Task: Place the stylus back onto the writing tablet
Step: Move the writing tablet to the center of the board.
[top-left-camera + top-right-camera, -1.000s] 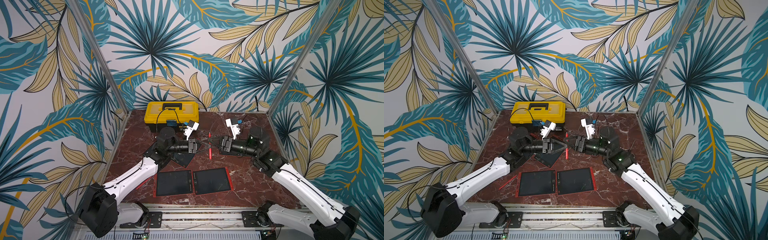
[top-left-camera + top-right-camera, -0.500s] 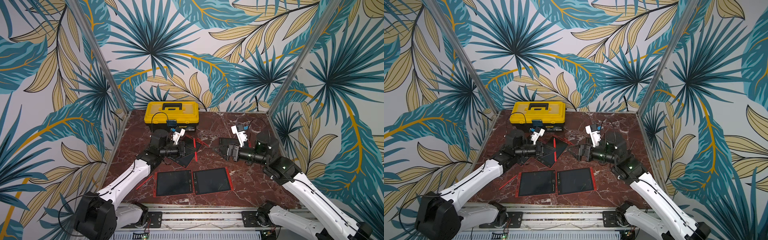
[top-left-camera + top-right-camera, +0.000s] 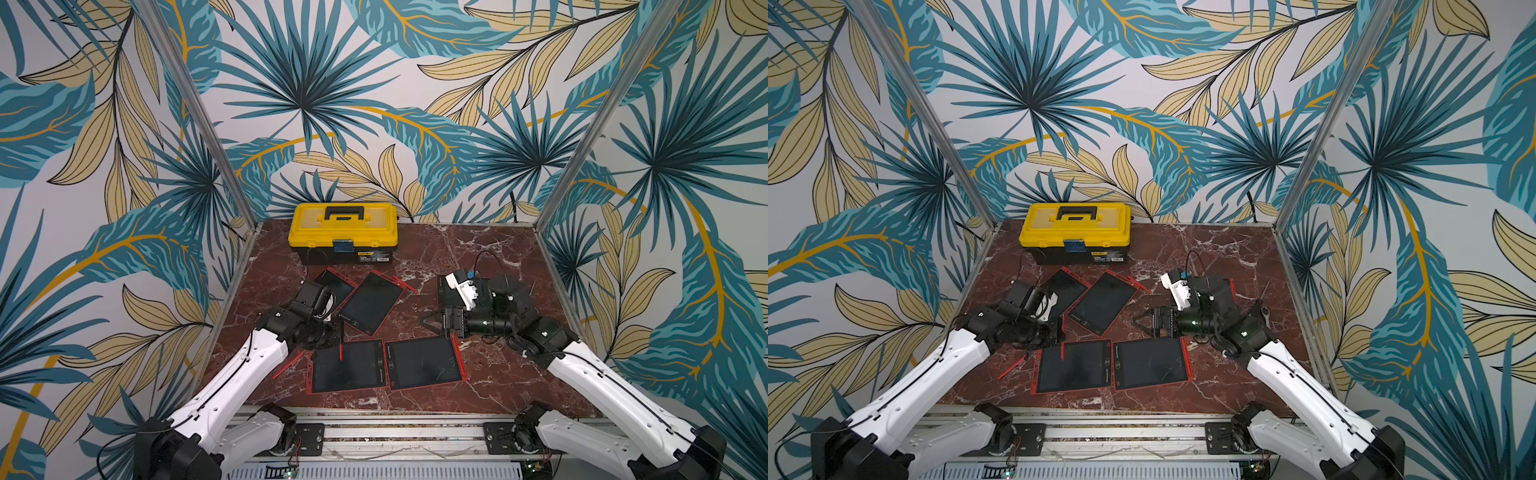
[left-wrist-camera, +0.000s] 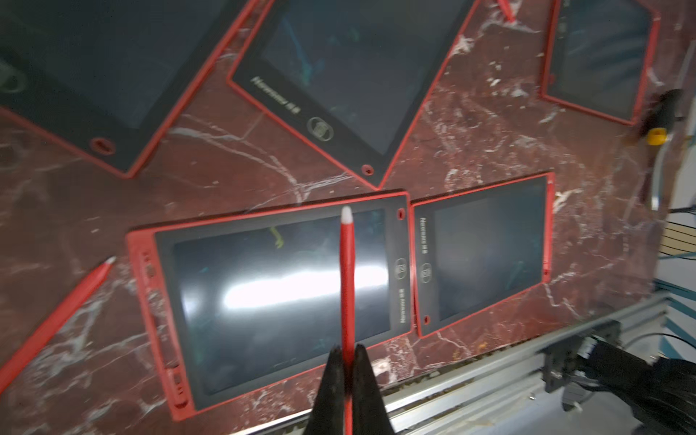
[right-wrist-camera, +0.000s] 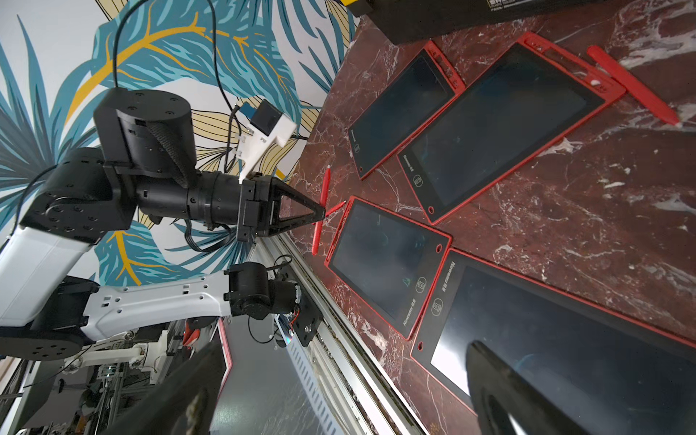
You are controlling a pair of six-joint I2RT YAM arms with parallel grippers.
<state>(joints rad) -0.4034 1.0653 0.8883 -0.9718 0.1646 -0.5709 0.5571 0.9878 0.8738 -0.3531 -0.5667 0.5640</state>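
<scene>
The left gripper (image 4: 348,354) is clamped on the red stylus (image 4: 347,278). To seat it well, the arm should probably turn the shaft parallel to the red clip strip (image 4: 148,286) and lower gently before releasing. The stylus projects forward from the fingertips, with its white tip over the writing tablet (image 4: 241,320). The right gripper (image 3: 1140,322) has its jaws spread and is empty.
</scene>
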